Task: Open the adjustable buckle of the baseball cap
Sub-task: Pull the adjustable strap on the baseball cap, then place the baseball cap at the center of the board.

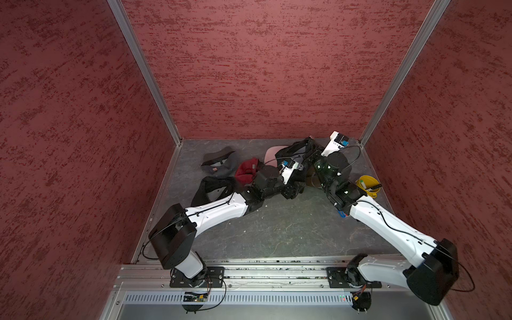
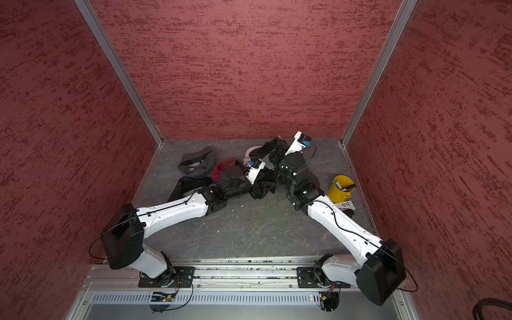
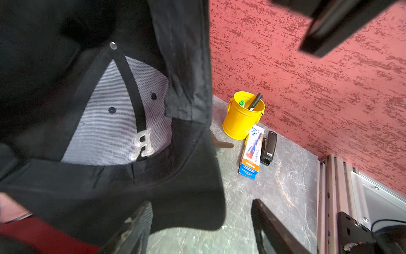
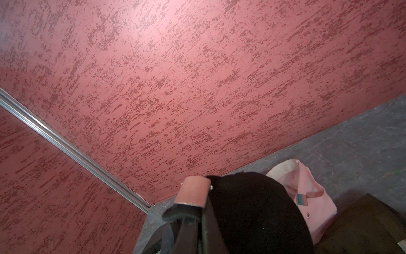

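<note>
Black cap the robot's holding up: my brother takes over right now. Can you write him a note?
Left gripper: open, holding nothing, close to the brim of the black cap.
Right gripper: shut on the cap's fabric, holding it up off the table.
Done: cap lifted; a strap end hangs loose inside it.
Left: the buckle is visible at the right gripper's fingertips, so check whether it's open. If not, probably take the strap with the left gripper and pull.
</note>
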Tool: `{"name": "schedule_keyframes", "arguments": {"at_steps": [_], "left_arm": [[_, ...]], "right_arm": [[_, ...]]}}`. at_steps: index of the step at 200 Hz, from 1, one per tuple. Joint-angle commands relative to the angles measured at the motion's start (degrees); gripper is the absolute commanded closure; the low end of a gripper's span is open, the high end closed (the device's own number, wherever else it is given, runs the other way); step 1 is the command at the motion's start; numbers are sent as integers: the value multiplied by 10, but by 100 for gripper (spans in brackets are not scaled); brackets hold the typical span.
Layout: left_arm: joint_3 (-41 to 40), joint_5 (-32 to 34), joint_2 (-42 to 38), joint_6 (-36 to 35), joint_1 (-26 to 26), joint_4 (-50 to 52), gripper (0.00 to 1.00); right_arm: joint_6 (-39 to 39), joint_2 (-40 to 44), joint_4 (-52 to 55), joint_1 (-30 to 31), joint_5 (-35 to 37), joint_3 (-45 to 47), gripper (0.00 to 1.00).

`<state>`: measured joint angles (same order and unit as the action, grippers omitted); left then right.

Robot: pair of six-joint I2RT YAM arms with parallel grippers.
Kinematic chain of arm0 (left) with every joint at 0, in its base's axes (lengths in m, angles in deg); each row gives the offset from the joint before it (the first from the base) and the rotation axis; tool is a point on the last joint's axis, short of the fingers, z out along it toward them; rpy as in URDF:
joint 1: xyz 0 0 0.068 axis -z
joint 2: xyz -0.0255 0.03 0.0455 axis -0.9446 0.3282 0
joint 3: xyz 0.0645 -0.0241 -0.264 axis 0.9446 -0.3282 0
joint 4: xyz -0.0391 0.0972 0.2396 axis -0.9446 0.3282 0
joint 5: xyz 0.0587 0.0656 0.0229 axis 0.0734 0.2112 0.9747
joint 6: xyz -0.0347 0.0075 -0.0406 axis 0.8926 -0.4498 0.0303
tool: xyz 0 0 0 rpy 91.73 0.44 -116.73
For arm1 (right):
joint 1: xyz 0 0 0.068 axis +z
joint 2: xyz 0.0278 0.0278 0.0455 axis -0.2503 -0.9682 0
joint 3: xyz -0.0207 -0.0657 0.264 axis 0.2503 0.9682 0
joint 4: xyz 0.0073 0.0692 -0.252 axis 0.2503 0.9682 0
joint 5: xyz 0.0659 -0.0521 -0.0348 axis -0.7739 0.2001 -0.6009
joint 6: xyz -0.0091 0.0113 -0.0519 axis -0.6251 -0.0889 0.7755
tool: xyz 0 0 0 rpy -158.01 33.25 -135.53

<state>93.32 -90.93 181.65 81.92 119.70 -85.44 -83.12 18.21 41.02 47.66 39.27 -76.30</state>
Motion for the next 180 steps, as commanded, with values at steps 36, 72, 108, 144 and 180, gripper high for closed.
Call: {"name": "schedule_keyframes", "arguments": {"at_steps": [36,72,108,144,180], "left_arm": [[17,-33,94,53,-13,-199,26],[43,-33,122,60,-16,-185,27],[63,-47,136,62,-15,-168,32],[65,-52,130,62,-20,-133,72],[58,-63,104,63,-24,-64,100]], "right_arm": [[-43,-2,42,1,29,-31,100],[-60,4,53,1,43,-24,100],[-71,1,57,3,46,-20,100],[-63,5,50,4,45,-17,100],[-41,6,27,4,21,-5,100]]}}
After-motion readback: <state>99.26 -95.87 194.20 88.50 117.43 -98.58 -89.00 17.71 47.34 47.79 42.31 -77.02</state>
